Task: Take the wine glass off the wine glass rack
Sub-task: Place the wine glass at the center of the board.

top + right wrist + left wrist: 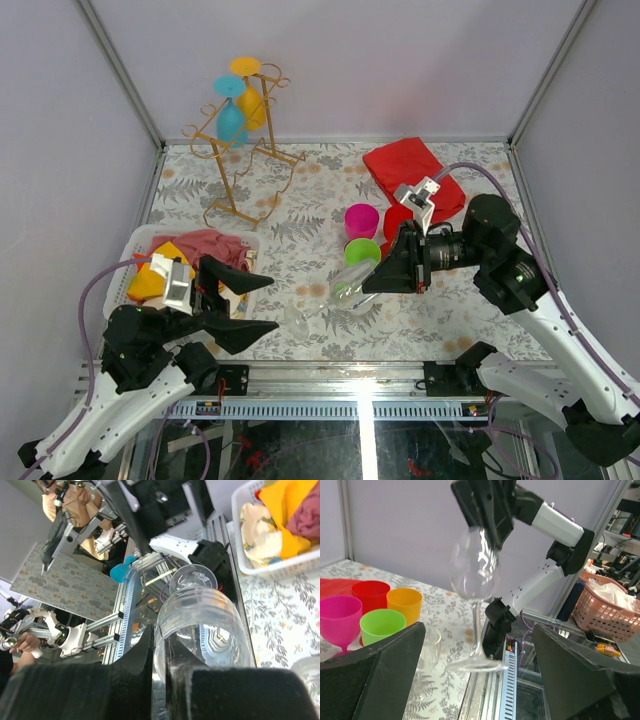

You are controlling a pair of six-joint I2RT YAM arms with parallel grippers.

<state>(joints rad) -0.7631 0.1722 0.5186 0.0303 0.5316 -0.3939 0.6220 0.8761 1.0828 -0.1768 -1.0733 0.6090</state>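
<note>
Two glasses hang upside down on the wine glass rack (227,172) at 11 o'clock of the surface (300,200): a blue glass (231,120) and a yellow glass (254,105). The clear wine glass (475,565) is well away from the rack, near the 6 o'clock edge. The right gripper (368,283) has its fingers (75,690) clenched on the bowl's rim. The foot points toward 8 o'clock, just beyond the left gripper (272,303), whose fingers are released and spread wide. I judge the glass light, rigid, slick and breakable. The stem looks the safer hold, since a rim pinch can slip or chip. The white basket (140,238) at 8 o'clock holds yellow and pink cloths. Four cups (382,625), pink, green, red and orange, look empty.
</note>
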